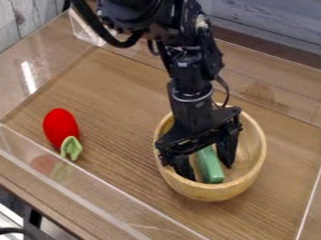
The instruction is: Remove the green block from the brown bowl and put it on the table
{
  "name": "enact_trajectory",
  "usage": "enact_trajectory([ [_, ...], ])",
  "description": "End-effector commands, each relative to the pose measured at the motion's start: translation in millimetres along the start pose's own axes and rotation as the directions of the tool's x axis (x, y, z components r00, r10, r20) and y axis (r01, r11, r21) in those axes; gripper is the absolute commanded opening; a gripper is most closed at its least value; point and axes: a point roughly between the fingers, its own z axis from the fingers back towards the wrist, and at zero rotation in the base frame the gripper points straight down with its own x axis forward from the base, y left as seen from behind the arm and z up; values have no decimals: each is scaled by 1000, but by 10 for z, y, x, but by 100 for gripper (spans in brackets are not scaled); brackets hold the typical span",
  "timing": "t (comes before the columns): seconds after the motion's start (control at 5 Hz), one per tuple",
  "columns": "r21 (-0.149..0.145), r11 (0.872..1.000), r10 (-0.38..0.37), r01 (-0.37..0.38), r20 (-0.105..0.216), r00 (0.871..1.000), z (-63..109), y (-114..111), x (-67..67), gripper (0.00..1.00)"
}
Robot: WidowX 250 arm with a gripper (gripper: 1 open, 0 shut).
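The tool [200, 153] is held with its fingers wide apart, pointed down into the bowl [249, 173], astride the green block [210, 166] lying inside. The grasp is being prepared; closing on the block is needed next, then lifting toward the table [116, 104].

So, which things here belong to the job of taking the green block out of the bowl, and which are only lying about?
Belong to the job:
- green block, lying in the bowl
- bowl
- table
- pincer, open, down in the bowl astride the block

Only lying about:
- red toy with a pale green tip, left of the bowl
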Motion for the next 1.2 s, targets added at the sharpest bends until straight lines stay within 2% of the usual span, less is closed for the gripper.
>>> enact_trajectory([
  [0.0,-36,999,-12,13,26,1000,56,-119,30,100],
  [1.0,-60,998,15,-12,56,998,69,-217,63,100],
])
